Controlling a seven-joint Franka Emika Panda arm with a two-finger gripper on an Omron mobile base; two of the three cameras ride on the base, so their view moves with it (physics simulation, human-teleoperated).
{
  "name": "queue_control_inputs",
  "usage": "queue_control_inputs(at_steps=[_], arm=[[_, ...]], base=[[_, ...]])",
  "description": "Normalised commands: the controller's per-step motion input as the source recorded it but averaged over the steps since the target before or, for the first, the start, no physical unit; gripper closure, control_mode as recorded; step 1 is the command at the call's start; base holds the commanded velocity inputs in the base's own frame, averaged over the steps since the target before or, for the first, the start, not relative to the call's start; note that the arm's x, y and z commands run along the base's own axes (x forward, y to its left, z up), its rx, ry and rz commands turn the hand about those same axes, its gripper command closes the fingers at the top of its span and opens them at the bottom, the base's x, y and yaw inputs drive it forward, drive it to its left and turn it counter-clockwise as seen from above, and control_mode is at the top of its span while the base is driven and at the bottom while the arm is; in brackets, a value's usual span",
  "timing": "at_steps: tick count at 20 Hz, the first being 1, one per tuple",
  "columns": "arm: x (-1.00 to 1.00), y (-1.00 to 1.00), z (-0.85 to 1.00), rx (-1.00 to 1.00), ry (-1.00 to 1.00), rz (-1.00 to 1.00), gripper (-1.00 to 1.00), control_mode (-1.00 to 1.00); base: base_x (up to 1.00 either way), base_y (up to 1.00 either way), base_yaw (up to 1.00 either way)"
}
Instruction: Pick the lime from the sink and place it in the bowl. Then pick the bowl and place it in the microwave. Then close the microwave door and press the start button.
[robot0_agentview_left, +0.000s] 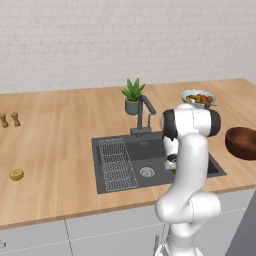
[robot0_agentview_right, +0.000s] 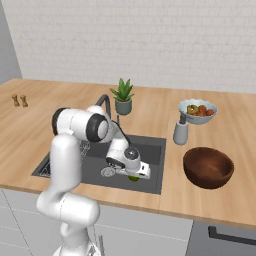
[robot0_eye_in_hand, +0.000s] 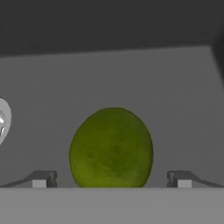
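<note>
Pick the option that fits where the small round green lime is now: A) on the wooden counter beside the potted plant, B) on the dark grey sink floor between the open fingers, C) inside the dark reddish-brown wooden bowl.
B: the small round green lime sits on the dark grey sink floor, with the fingers spread either side, not touching.

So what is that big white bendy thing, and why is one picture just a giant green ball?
The white bendy thing is a robot arm, a bit like your arm, with two small fingers at its end called a gripper. Two pictures come from cameras riding behind it, one on each side, looking over a wooden kitchen counter. The third comes from a camera on the hand itself, so the lime looks huge because it is so close.

The arm is reaching down into the dark sink. The lime sits between the two open fingers, not yet squeezed. Nearby stand a brown wooden bowl, a pale bowl of food, a little plant and a small yellow fruit.
</note>
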Motion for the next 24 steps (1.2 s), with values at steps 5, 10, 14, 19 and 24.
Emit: queue_control_inputs(at_steps=[5,10,14,19,24], arm=[[0.13,0.0,-0.21,0.0,0.0,0.0,-1.0,-1.0],[0.15,0.0,-0.21,0.0,0.0,0.0,-1.0,-1.0],[0.15,0.11,-0.21,0.0,0.0,0.0,1.0,-1.0],[0.04,0.05,-0.11,0.0,0.01,0.0,1.0,-1.0],[-0.66,0.0,0.48,0.01,-0.07,0.0,1.0,-1.0]], base=[[0.0,0.0,0.0],[0.0,0.0,0.0],[0.0,0.0,0.0],[0.0,0.0,0.0],[0.0,0.0,0.0]])
